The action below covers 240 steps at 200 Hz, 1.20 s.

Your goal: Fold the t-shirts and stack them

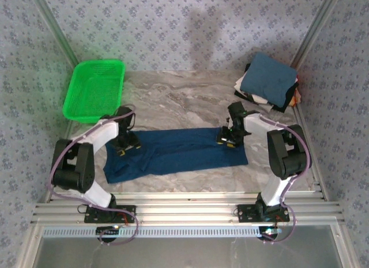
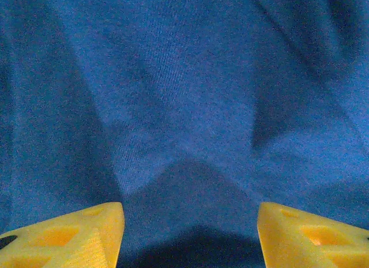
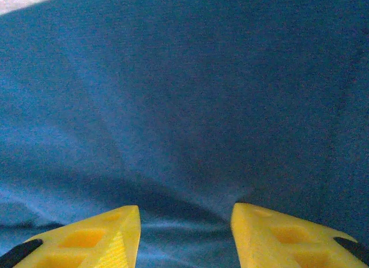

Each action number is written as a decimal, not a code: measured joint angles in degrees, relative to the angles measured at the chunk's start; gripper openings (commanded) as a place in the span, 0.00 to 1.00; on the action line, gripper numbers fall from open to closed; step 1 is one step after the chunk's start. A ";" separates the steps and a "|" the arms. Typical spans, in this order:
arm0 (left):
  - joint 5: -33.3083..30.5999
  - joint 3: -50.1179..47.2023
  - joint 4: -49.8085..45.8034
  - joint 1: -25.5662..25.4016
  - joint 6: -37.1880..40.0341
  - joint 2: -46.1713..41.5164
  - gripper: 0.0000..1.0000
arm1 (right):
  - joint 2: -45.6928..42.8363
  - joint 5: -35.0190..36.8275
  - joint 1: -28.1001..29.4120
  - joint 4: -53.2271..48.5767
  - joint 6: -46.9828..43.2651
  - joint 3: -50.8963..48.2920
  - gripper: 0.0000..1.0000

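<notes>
We judge the task to be in its folding step. A navy t-shirt lies flattened on the marble-patterned table as a long band, already narrowed. It sits in the near middle of the table, just ahead of the arm bases.

Its long axis runs left to right across the table. The left end sits a little nearer to us and spreads wider than the right end. No print shows on the upper face, and we cannot tell which end is the neck and which the hem.

The left hand is down on the band, in from its far edge, near its left end. In its wrist view the yellow fingers stand well apart, with a soft ridge of cloth rising between them and nothing clamped. The right hand is also in from the far edge, near the right end. Its fingers are likewise apart over a small pucker of cloth, gripping nothing.

The next move, as we read it, calls for each hand to close on an edge or end of the band. They would then fold it across its length, one end over the other, to make a compact packet. After that it belongs on the stack in the far right corner, where a teal-blue t-shirt lies on top. A green mesh basket stands at the far left, well apart from the shirt.
</notes>
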 measured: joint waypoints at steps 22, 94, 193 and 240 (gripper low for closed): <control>-0.15 0.94 0.83 -0.76 -0.70 4.00 0.61 | -1.31 1.92 0.33 1.66 3.52 -1.70 0.48; -0.83 21.38 -0.57 -5.31 0.66 19.65 0.60 | -10.05 7.76 0.31 2.45 12.83 -10.78 0.50; 0.50 71.80 -6.71 -9.01 10.86 50.38 0.60 | -23.28 7.69 8.52 0.17 27.32 -22.03 0.51; 3.52 91.73 -9.62 -8.94 12.15 61.70 0.62 | -22.73 6.97 18.51 2.69 37.13 -22.29 0.53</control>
